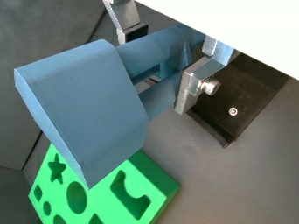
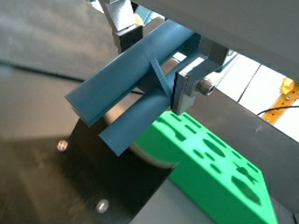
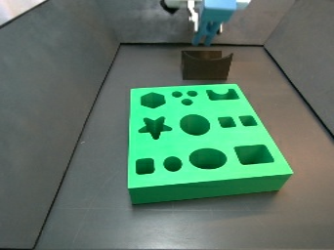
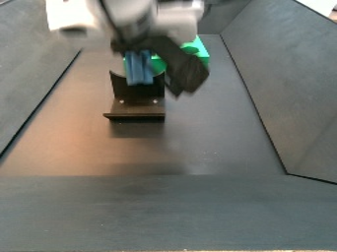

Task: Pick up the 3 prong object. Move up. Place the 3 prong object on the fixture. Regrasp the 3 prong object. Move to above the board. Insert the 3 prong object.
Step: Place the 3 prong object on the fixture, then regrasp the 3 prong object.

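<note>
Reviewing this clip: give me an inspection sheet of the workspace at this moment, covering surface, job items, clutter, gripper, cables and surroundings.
Surface: dark matte floor, bare around the parts.
3 prong object: steel-blue, between the gripper's fingers in both wrist views, at the fixture.
Fixture: dark block behind the board in a side view.
Board: green, flat, all visible cut-outs empty.
Clutter: nothing seen.
Gripper: over the fixture, shut on the 3 prong object.
Cables: a thin dark one beyond the walls in a wrist view.
Surroundings: dark sloping walls enclose the floor.

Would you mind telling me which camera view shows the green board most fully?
A side view shows the whole board, every cut-out unobstructed. Both wrist views catch only part of it behind the 3 prong object in the gripper; in the remaining side view the gripper hides nearly all of it.
</note>
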Controlling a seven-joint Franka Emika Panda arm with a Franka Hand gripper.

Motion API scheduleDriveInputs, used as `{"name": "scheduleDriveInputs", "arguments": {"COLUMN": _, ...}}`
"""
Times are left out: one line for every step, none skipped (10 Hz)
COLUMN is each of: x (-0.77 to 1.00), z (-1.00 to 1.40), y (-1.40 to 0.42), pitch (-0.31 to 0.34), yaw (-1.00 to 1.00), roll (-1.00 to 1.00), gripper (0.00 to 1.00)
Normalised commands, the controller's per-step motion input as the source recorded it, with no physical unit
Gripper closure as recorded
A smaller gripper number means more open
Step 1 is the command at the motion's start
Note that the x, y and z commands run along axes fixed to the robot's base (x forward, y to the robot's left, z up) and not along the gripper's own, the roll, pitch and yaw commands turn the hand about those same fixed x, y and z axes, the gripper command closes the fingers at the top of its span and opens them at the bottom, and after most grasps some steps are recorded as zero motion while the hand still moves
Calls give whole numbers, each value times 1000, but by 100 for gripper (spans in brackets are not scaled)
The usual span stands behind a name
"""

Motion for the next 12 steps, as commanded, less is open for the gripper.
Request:
{"name": "scheduleDriveInputs", "arguments": {"x": 181, "z": -1000, "y": 135, "pitch": 98, "yaw": -175, "roll": -219, "gripper": 100}}
{"name": "scheduleDriveInputs", "arguments": {"x": 187, "z": -1000, "y": 136, "pitch": 58, "yaw": -178, "roll": -174, "gripper": 100}}
{"name": "scheduleDriveInputs", "arguments": {"x": 159, "z": -793, "y": 119, "pitch": 21, "yaw": -170, "roll": -161, "gripper": 100}}
{"name": "scheduleDriveInputs", "arguments": {"x": 135, "z": -598, "y": 92, "pitch": 3, "yaw": -154, "roll": -155, "gripper": 100}}
{"name": "scheduleDriveInputs", "arguments": {"x": 110, "z": -351, "y": 66, "pitch": -19, "yaw": -129, "roll": -146, "gripper": 100}}
{"name": "scheduleDriveInputs", "arguments": {"x": 95, "z": -245, "y": 59, "pitch": -26, "yaw": -114, "roll": -139, "gripper": 100}}
{"name": "scheduleDriveInputs", "arguments": {"x": 0, "z": -167, "y": -500, "pitch": 0, "yaw": 0, "roll": 0, "gripper": 100}}
{"name": "scheduleDriveInputs", "arguments": {"x": 0, "z": 0, "y": 0, "pitch": 0, "yaw": 0, "roll": 0, "gripper": 0}}
{"name": "scheduleDriveInputs", "arguments": {"x": 0, "z": 1000, "y": 0, "pitch": 24, "yaw": 122, "roll": -48, "gripper": 0}}
{"name": "scheduleDriveInputs", "arguments": {"x": -7, "z": 1000, "y": -2, "pitch": 31, "yaw": 120, "roll": -46, "gripper": 0}}
{"name": "scheduleDriveInputs", "arguments": {"x": -28, "z": 1000, "y": -1, "pitch": 48, "yaw": 101, "roll": -28, "gripper": 0}}
{"name": "scheduleDriveInputs", "arguments": {"x": -30, "z": 1000, "y": -6, "pitch": 72, "yaw": 70, "roll": 4, "gripper": 0}}
